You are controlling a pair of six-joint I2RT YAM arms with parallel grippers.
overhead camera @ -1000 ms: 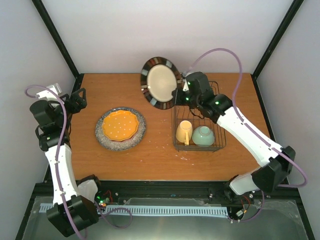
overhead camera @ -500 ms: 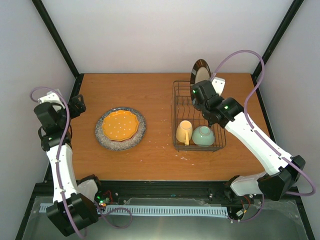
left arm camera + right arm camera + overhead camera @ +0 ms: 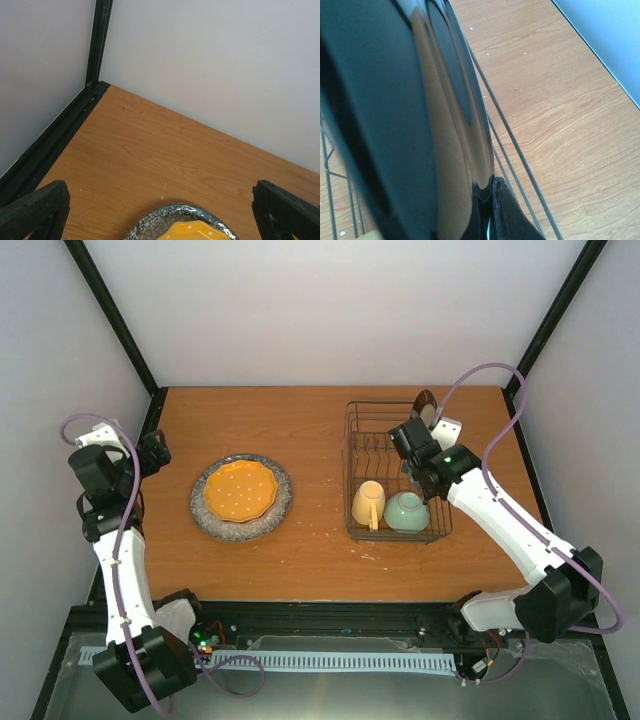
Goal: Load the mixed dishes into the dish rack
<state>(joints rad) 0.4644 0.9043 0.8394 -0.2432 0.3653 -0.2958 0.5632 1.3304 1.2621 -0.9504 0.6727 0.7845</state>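
Near edge: both arm bases bolted to a black rail. Wooden table (image 3: 300, 430), warm orange-brown grain, with a few white specks (image 3: 368, 556) scattered just in front of the rack.

Left side: left gripper (image 3: 155, 448) held above the table's left edge, jaws spread wide and holding nothing. The wrist view shows both fingers far apart with wood and part of the two plates between.

Centre-left: orange scalloped plate (image 3: 240, 489) sits nested on a speckled grey plate (image 3: 207, 525), flat on the table.

Right of centre: dish rack (image 3: 352, 455), dark thin wire. Yellow mug (image 3: 368, 503) and pale green bowl (image 3: 407, 511) sit side by side in its near end.

Far end of rack: right gripper (image 3: 413, 437) clamped tight on the rim of a dark glossy plate (image 3: 427, 403), which stands on edge at the far right corner. Cannot tell if it is seated in a slot.

Beyond: white walls (image 3: 320, 310), with black corner posts (image 3: 110, 315) rising at the back corners.
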